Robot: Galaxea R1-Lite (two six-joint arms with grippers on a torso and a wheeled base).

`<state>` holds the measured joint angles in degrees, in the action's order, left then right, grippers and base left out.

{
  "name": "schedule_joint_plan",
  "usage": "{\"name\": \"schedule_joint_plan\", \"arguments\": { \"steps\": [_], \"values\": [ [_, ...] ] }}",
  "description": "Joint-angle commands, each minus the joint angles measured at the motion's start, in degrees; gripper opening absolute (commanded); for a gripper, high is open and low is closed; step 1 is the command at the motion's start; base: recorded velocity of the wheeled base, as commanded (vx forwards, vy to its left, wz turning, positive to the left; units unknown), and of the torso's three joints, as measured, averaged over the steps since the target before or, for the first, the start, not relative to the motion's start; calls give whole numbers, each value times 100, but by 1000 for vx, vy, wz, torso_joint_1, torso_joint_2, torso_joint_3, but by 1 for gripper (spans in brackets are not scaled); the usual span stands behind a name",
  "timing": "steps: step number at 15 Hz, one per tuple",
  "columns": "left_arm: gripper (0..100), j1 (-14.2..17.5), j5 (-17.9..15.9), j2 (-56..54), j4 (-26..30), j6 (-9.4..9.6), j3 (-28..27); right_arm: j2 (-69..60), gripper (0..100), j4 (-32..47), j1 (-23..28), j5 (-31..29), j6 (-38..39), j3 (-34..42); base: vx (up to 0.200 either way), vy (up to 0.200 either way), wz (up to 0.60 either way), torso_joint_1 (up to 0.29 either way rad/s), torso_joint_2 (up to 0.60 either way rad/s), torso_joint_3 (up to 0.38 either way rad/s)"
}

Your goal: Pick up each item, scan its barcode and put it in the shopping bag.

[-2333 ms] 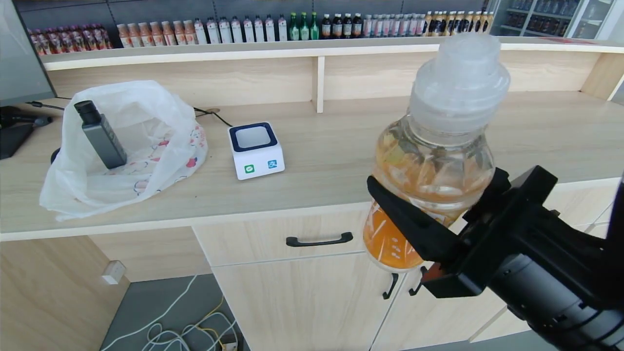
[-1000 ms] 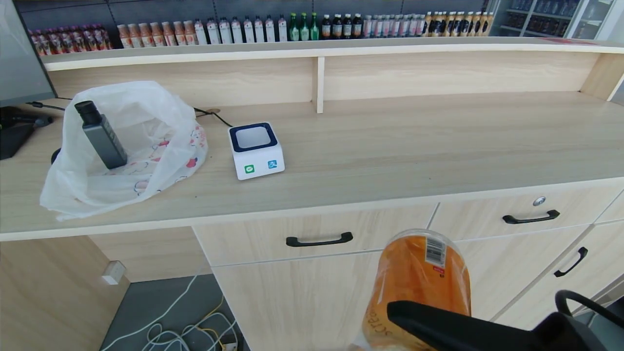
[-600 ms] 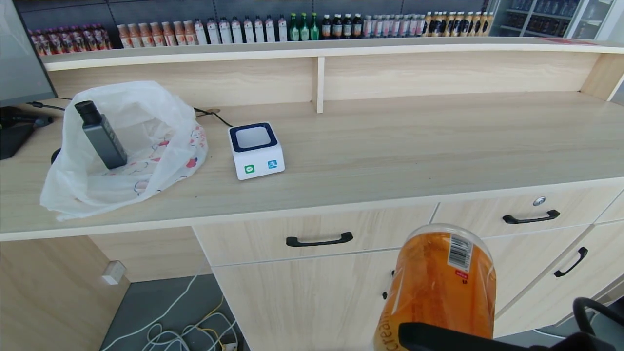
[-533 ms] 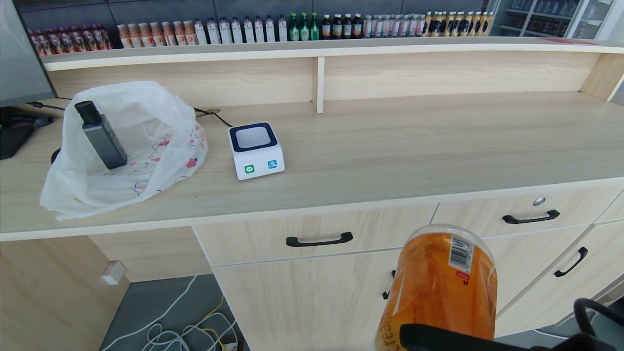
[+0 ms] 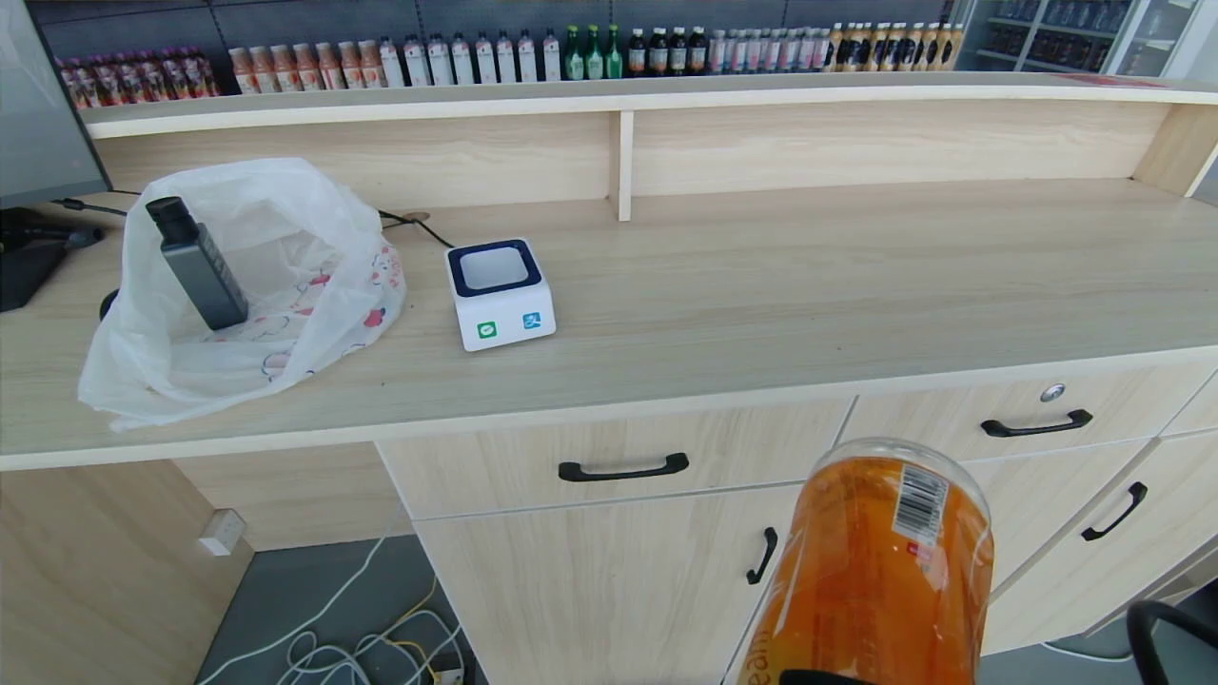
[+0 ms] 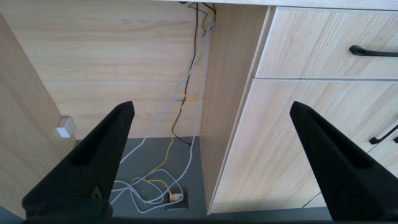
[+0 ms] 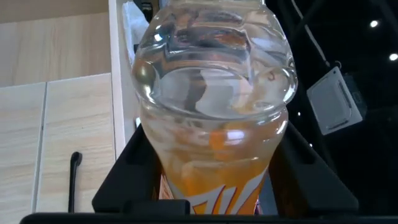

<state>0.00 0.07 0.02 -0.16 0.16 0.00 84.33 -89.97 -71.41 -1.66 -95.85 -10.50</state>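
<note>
Wooden counter (image 5: 761,285) took up most of the head view, with a back shelf of drinks (image 5: 571,52) behind it and drawers (image 5: 618,438) underneath. Down low, in front of the drawers, the orange drink bottle (image 5: 875,571) sat in the right claw (image 7: 214,186), base end up, with its barcode sticker (image 5: 918,504) facing the camera. Everything else was up on the counter, well apart from that claw. The white scanner box (image 5: 500,290) was ahead and off to its left. The shopping bag (image 5: 314,219) was further left still, open, with a grey bottle (image 5: 195,266) leaning inside it.

Over on the left wrist view, the left claw (image 6: 211,107) was spread wide, with just cables, floor and wood panels showing through the gap between its fingers (image 6: 93,168). Beyond the claw were a plain wood panel (image 6: 124,56) and a drawer front with a black handle (image 6: 373,51). Loose cables (image 6: 168,180) trailed down to the floor below it.

On the right wrist view, the right claw was clamped on the bottle. It had a black finger (image 7: 124,180) on each side of the orange part, and the clear end stuck out past the fingertips. Off to one side behind the claw was a cupboard door (image 7: 56,124) with a thin black pull (image 7: 74,180).
</note>
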Motion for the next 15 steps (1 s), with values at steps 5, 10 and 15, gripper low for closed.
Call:
{"name": "schedule_joint_plan", "arguments": {
  "steps": [5,10,15],
  "values": [
    [100,0,1,-2,-2,2,0,4,0,-3,-162,157,-206,-40,0,0,0,0,0,0],
    [100,0,1,-2,-2,2,0,4,0,-3,-303,421,-610,-154,0,0,0,0,0,0],
    [100,0,1,-2,-2,2,0,4,0,-3,-382,632,-645,-348,0,0,0,0,0,0]
  ]
}}
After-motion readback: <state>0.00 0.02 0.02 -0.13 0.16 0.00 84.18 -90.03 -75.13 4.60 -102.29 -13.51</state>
